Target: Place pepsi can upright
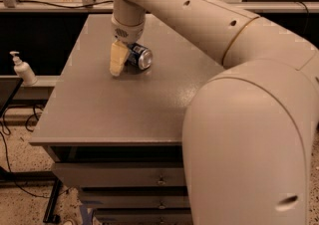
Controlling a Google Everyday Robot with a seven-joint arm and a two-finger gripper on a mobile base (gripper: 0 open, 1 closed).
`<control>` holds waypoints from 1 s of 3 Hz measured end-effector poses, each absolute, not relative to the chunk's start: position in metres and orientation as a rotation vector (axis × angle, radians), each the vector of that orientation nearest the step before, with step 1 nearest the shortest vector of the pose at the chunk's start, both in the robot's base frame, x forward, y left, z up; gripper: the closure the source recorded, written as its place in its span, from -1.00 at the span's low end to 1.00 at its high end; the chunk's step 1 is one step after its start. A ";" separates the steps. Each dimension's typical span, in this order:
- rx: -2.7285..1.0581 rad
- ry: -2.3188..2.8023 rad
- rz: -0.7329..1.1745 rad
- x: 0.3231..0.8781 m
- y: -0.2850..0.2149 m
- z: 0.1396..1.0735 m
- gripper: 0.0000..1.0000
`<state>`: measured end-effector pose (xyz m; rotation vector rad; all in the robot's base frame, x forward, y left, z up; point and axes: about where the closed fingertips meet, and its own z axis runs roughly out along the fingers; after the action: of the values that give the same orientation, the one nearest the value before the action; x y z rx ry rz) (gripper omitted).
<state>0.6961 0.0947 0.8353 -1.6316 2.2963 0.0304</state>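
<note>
The pepsi can point(140, 56), dark blue with a silver end, lies on its side on the grey table point(124, 104) toward the back left. My gripper point(118, 59) hangs down from the arm just left of the can, its pale fingertip point(117, 58) close against the can's left side and low over the table. The can is not lifted. The large arm covers the right half of the view.
A white pump bottle point(22, 68) stands on a lower ledge left of the table. Drawers point(119, 174) sit under the table's front edge. A rail and dark shelf run behind the table.
</note>
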 end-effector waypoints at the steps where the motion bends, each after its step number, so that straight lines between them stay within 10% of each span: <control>1: -1.617 2.326 0.017 0.707 0.090 0.833 -0.20; 3: -1.544 2.277 0.096 0.723 0.073 0.880 0.74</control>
<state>0.7230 0.0735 0.8804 -1.5438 2.2767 0.0961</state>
